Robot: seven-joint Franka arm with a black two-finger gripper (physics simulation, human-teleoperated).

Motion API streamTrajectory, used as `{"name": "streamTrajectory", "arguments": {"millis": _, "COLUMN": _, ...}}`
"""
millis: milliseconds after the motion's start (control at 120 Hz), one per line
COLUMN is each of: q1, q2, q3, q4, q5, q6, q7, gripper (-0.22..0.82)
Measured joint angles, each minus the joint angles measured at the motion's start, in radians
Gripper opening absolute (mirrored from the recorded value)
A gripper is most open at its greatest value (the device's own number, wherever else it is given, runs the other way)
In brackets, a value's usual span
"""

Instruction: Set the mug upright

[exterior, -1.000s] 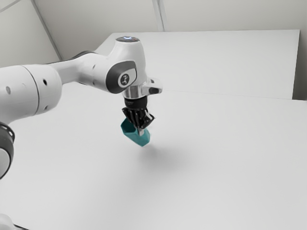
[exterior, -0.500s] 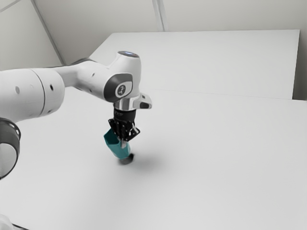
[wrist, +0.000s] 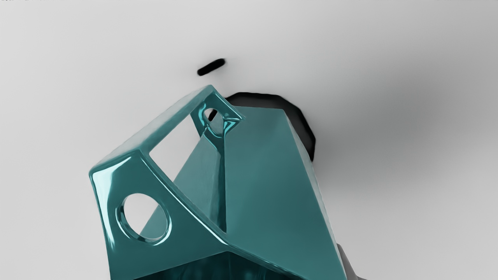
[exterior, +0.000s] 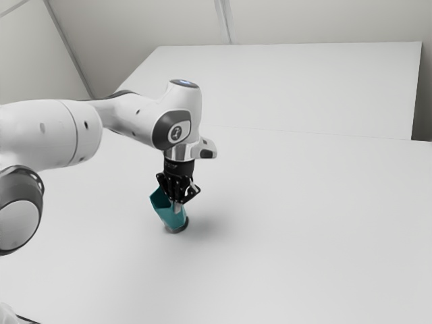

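Mug (exterior: 169, 214) leans toward eleven o'clock in the exterior view, clamped in my gripper's (exterior: 177, 204) narrowed jaws.

Teal mug (exterior: 166, 211), black gripper (exterior: 177, 208), white arm (exterior: 50, 137) – all against pale grey.
From my end, I see plain teal walls on the mug, a darker teal inside, and pale cyan glints along its handle (wrist: 186, 235); the arm has dark grey joint bands, the gripper a light grey fingertip, the table (exterior: 310, 236) an unpatterned whitish grey – with a black patch (wrist: 268, 100) by the mug's base.
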Motion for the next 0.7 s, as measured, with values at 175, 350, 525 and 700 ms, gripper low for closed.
{"name": "streamTrajectory", "arguments": {"millis": 175, "q1": 0.0, "q2": 0.005, "q3": 0.0, "q4": -0.001, "q5": -0.006, "q6": 0.009, "q7": 0.006, "gripper": -0.01}}
{"name": "streamTrajectory", "arguments": {"millis": 350, "q1": 0.001, "q2": -0.006, "q3": 0.001, "q4": -0.001, "q5": -0.01, "q6": 0.013, "q7": 0.014, "gripper": 0.32}}
{"name": "streamTrajectory", "arguments": {"millis": 525, "q1": 0.0, "q2": -0.049, "q3": 0.0, "q4": 0.003, "q5": -0.012, "q6": 0.015, "q7": 0.02, "gripper": 0.48}}
{"name": "streamTrajectory", "arguments": {"millis": 700, "q1": 0.001, "q2": -0.104, "q3": 0.006, "q4": 0.071, "q5": -0.028, "q6": 0.033, "q7": 0.02, "gripper": 0.55}}
